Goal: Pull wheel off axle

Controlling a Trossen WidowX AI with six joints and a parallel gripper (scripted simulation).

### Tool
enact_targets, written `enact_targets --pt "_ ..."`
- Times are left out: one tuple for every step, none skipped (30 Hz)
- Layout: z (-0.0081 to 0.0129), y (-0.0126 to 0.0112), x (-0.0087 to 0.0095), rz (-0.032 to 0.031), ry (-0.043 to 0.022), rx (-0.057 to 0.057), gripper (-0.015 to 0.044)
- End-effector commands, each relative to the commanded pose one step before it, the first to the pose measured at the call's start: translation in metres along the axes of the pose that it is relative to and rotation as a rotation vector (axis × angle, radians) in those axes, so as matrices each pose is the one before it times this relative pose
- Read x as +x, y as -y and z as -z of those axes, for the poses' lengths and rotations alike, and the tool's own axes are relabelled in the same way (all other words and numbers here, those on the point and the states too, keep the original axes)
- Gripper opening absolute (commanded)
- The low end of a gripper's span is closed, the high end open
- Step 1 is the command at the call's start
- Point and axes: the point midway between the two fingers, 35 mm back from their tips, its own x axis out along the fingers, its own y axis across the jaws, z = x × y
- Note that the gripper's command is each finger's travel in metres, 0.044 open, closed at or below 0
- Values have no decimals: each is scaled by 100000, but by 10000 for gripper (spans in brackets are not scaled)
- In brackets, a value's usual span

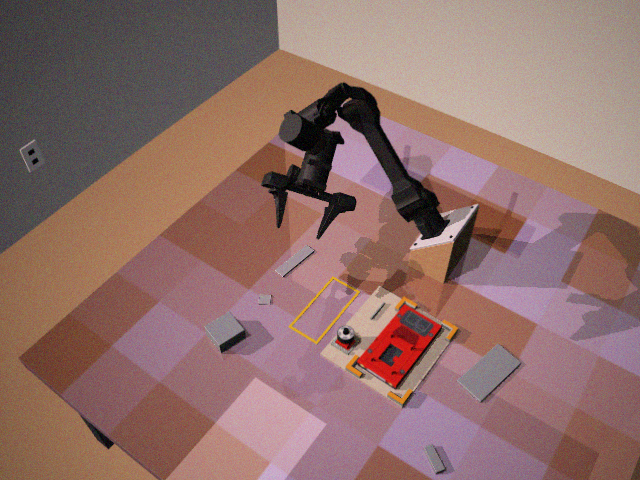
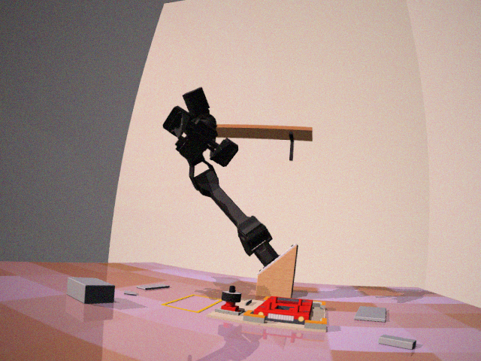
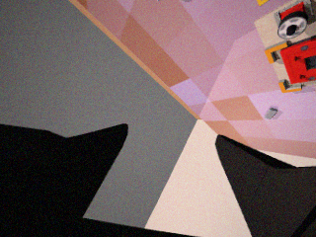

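Note:
The wheel (image 1: 341,338) (image 2: 231,296) (image 3: 292,28), with a black tyre and pale hub, sits level around the dark upright axle (image 2: 231,288) above a small red block. The marked area (image 1: 333,278) (image 2: 180,307) is a yellow rectangular outline on the table, beside the wheel's stand, with nothing inside it. My gripper (image 1: 298,231) (image 3: 171,133) is open with nothing between its fingers. It hangs high above the table, away from the wheel. In the exterior view its fingertips cannot be made out.
A beige board (image 1: 369,322) carries the axle stand, a red car body (image 1: 377,351) (image 2: 267,307) and orange corner brackets. A grey block (image 1: 224,330) (image 2: 91,290), a thin grey strip (image 1: 294,260) and a grey plate (image 1: 489,373) (image 2: 370,313) lie around it. A shelf (image 2: 267,131) is on the wall.

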Motion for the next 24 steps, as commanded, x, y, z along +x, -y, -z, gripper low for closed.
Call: enact_targets --pt "-22 130 184 502 595 -582 374" --pt "-68 390 550 1514 1778 -1748 347" --pt "-109 647 911 2553 2933 -2920 321" --pt "-117 783 1110 3181 3545 -3593 300" --pt "-92 768 1107 3237 3488 -3610 300" --pt "-67 753 1102 3290 3426 -3626 300" --pt "-42 737 1097 3341 3361 -3643 300" --pt "-18 721 1091 3391 3295 -3662 300" --pt "6 704 1085 3440 3227 -3683 300" --pt "30 686 1078 3488 3156 -3705 300" --pt "53 665 1065 3512 3065 -3706 300" --pt "77 656 1073 3609 3036 -3786 300" --pt "100 637 1065 3651 2959 -3813 300" --pt "123 617 1056 3691 2880 -3842 300" --pt "145 597 1048 3729 2799 -3873 300" --pt "167 576 1038 3764 2717 -3904 300" --pt "188 555 1028 3797 2634 -3938 300" --pt "209 533 1018 3827 2550 -3973 300" --pt "229 510 1007 3854 2464 -4009 300" --pt "247 483 987 3843 2357 -4011 300" --pt "209 356 762 3005 1776 -3148 300" --pt "133 203 455 1809 1041 -1901 300" --pt "46 65 151 604 343 -636 300" --pt "0 0 0 0 0 0 300"
